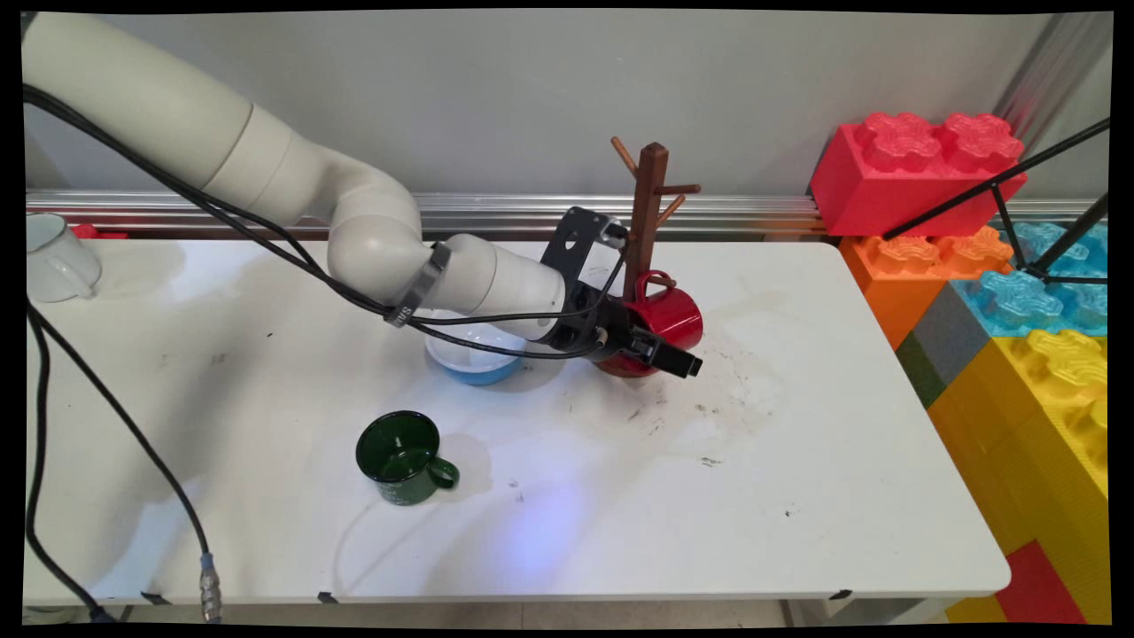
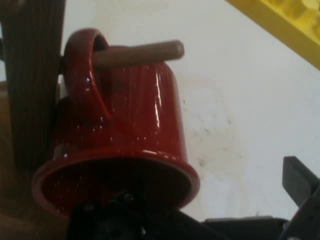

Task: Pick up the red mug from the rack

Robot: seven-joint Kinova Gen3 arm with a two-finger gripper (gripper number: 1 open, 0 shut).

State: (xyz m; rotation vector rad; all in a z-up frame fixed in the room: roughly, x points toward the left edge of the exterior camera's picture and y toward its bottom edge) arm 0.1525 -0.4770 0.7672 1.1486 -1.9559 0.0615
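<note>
A red mug hangs by its handle on a low peg of the brown wooden mug tree, its mouth tilted down towards my hand. In the hand view the red mug fills the left half, next to the tree's trunk. My gripper is at the mug's rim and stands open. One black finger is well clear of the mug on its outer side. The other finger is hidden at the mug's mouth.
A white and blue bowl sits under my forearm, left of the tree. A dark green mug stands upright nearer the front. A white cup is at the far left edge. Large toy blocks are stacked beyond the table's right end.
</note>
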